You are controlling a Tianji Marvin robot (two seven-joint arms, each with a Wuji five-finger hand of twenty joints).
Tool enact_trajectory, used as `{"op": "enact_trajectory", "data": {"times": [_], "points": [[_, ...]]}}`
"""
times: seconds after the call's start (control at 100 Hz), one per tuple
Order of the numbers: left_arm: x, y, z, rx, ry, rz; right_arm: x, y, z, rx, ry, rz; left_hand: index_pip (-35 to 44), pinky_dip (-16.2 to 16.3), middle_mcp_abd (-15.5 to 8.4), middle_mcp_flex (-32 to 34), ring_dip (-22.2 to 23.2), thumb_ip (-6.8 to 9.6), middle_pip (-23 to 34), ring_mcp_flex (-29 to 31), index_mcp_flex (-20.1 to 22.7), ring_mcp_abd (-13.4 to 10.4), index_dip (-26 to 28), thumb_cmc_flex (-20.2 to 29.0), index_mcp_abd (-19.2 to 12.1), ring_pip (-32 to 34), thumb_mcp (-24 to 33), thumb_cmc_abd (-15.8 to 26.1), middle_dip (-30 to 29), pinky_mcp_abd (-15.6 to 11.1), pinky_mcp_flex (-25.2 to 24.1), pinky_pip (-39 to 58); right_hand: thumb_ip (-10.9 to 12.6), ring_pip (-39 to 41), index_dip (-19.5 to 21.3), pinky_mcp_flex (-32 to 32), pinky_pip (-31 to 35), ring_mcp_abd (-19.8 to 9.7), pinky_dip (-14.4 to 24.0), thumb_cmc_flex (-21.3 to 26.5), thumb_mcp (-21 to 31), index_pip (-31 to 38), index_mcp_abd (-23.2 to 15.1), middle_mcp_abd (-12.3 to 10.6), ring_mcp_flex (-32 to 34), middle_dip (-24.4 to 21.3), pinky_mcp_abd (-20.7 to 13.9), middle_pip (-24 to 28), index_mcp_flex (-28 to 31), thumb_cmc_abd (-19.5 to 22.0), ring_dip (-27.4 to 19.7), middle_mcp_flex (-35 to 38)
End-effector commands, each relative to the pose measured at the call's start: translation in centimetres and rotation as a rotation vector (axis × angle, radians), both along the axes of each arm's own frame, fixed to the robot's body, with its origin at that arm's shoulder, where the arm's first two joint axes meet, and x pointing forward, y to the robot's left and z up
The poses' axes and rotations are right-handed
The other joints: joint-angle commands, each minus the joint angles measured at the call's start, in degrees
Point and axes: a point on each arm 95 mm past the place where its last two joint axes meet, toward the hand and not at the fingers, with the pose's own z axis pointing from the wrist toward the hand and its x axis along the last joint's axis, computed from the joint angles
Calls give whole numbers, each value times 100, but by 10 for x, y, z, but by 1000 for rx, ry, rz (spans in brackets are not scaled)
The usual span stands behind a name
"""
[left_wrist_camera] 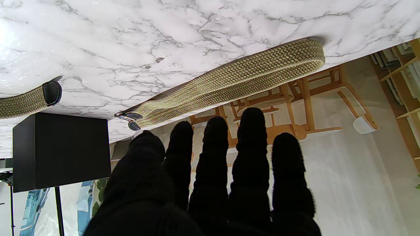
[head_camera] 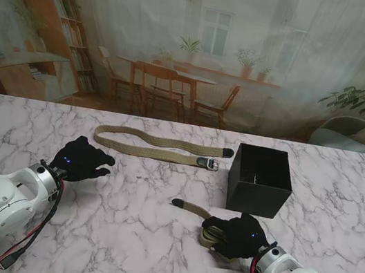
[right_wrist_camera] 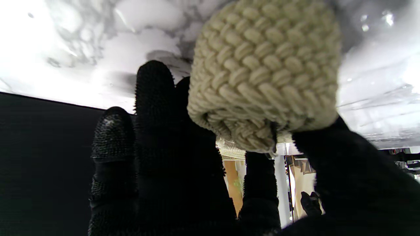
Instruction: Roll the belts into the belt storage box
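Stand view shows my right hand (head_camera: 239,234) clamped down on a partly rolled belt (head_camera: 211,236), the coil tucked under my fingers and a short tail with a dark tip (head_camera: 178,203) running out from it toward my left. My right wrist view confirms the hold — the woven coil (right_wrist_camera: 262,75) fills the space between my fingers (right_wrist_camera: 154,98) and thumb, pressed against the marble table (head_camera: 137,241). The belt storage box (head_camera: 259,179) stands open just beyond this hand, on its far side, close enough that its black wall darkens one side of the wrist picture.

My left hand (head_camera: 84,158) hovers with fingers spread, holding nothing. The second belt (head_camera: 156,146) lies flat and folded double, well beyond its fingertips, its buckle end (head_camera: 209,163) near the box.

I judge the rolling of the first belt to be nearly finished — only the tail is loose. Next I should wind that tail in, keep the coil squeezed so it does not spring open, then lift it over the box rim and lower it inside.
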Motion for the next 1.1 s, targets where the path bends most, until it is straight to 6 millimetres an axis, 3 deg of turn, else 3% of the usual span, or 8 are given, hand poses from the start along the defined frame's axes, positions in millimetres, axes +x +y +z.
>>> {"op": "enact_trajectory", "data": {"times": [0.0, 0.13, 0.22, 0.37, 0.44, 0.62, 0.83, 1.09], "points": [[0, -1, -2, 6, 11, -1, -6, 0, -10, -4, 35, 0, -71, -47, 93, 115, -9, -60, 100, 16, -152, 102, -63, 197, 120, 28, -86, 326, 45, 131, -51, -40, 757, 399, 248, 82, 144, -456, 48, 1461, 1061, 166, -1480, -874, 199, 280, 317, 629, 245, 726, 93, 824], [0, -1, -2, 6, 10, -1, -6, 1, -11, 9, 41, 2, -77, -48, 97, 112, -10, -60, 99, 13, -169, 100, -63, 204, 111, 26, -83, 331, 44, 131, -55, -43, 756, 468, 244, 90, 141, -497, 19, 1422, 1013, 24, -1382, -912, 205, 311, 362, 615, 27, 761, 34, 862], [0, -1, -2, 5, 10, 0, -5, 0, -11, 2, 55, -5, -81, -48, 91, 111, -10, -60, 99, 13, -177, 95, -65, 211, 101, 27, -82, 329, 44, 137, -59, -44, 747, 432, 242, 115, 138, -547, -26, 1274, 1064, 88, -249, -973, 174, 283, 333, 524, -939, 669, -46, 865], [0, -1, -2, 3, 9, 0, -6, 0, -13, -14, 75, -14, -89, -48, 102, 117, -11, -61, 99, 14, -200, 107, -67, 241, 56, 26, -78, 326, 43, 139, -55, -43, 741, 149, 136, 128, 109, -567, -63, 1306, 951, 67, -225, -1009, 145, 203, 381, 375, -1528, 768, -165, 713], [0, -1, -2, 4, 9, 1, -6, 0, -14, -19, 74, -16, -103, -47, 94, 115, -11, -62, 96, 11, -210, 110, -80, 250, 48, 24, -79, 327, 42, 144, -58, -44, 760, -51, -116, 175, 83, -513, -109, 1473, 840, -200, -1062, -964, 77, 124, 460, 256, -1519, 902, -188, 523], [0, -1, -2, 3, 10, 2, -6, -1, -13, -29, 82, -5, -133, -49, 101, 125, -11, -61, 94, 17, -229, 112, -108, 263, 7, 26, -81, 324, 40, 140, -55, -49, 799, -241, -406, -87, -197, -392, -207, 1958, 528, -885, -1383, -819, -93, 142, 817, 331, 51, 1266, -190, 175], [0, -1, -2, 1, 10, 2, -5, -1, -13, -18, 98, 17, -143, -48, 113, 129, -12, -62, 88, 22, -225, 112, -122, 293, -65, 26, -80, 318, 37, 144, -57, -47, 830, -339, 127, -386, -473, -433, -186, 2135, 348, -81, -1729, -836, -234, 174, 946, 431, 1364, 1431, -173, -25], [1, 0, -2, 1, 9, 1, -6, -1, -12, 3, 129, 14, -138, -47, 116, 132, -13, -65, 81, 17, -215, 123, -129, 310, -116, 24, -87, 316, 36, 148, -63, -48, 849, -504, 620, -664, -722, -495, -146, 2205, 299, 730, -2047, -880, -441, 127, 1007, 360, 2068, 1400, -181, -211]]}}
